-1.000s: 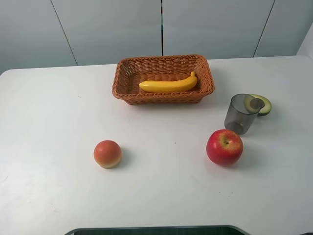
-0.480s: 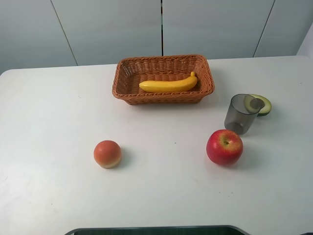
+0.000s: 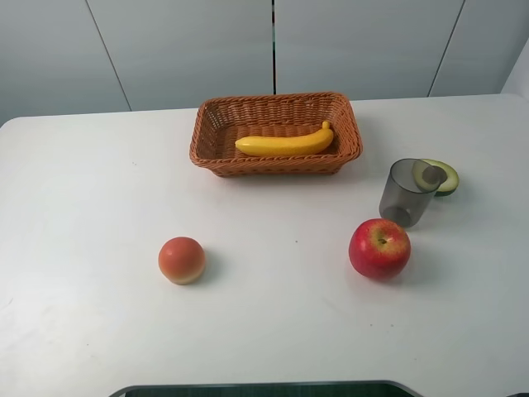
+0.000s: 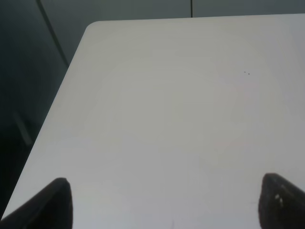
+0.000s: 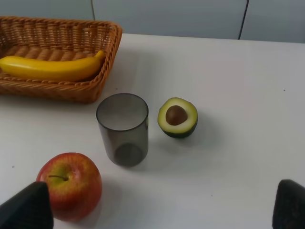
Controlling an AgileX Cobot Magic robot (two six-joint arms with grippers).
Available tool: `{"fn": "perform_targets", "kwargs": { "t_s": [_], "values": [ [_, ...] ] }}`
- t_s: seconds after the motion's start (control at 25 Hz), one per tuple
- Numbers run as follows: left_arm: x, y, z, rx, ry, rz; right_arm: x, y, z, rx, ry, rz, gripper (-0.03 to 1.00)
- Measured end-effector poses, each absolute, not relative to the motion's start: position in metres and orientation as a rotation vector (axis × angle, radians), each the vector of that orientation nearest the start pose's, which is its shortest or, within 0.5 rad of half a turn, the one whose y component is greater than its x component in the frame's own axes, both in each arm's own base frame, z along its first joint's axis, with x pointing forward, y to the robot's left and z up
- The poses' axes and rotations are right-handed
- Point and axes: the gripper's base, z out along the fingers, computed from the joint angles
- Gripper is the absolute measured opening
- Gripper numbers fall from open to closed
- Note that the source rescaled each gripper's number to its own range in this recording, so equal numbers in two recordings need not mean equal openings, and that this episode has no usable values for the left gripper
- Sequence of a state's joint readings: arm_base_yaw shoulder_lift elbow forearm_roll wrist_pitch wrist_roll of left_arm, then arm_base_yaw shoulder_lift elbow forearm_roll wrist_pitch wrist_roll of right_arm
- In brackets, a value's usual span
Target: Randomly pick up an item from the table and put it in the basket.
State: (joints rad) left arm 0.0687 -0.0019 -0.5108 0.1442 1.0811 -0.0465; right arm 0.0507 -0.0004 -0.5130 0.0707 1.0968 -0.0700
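— How far along are you?

— By my reckoning, done. The banana (image 3: 285, 143) lies lengthwise inside the basket (image 3: 213, 155), at the far middle of the tabletop (image 3: 83, 182). Neither of my arms shows in the high view. My left jaws (image 4: 164, 202) stand wide over bare tabletop at its left side, holding nothing; my right jaws (image 5: 162, 205) stand wide too, holding nothing.

— What's there, left to right?

— One round orange-pink fruit (image 3: 182, 260) near left. One basket with one banana. One red apple (image 3: 379, 248) near right, one grey cup (image 3: 407, 192) just beyond it, and one avocado half (image 3: 438, 175) behind the cup.
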Motion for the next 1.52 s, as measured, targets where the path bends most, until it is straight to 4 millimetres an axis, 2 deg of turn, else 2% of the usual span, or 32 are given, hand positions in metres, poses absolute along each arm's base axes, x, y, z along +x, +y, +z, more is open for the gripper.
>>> {"fn": "perform_targets", "kwargs": {
  "t_s": [1.52],
  "values": [
    [-0.0085, 0.011, 0.2793, -0.127, 2.045, 0.186, -0.008, 0.0055, 0.2781, -0.012, 2.066, 0.064, 1.0]
  ]
}}
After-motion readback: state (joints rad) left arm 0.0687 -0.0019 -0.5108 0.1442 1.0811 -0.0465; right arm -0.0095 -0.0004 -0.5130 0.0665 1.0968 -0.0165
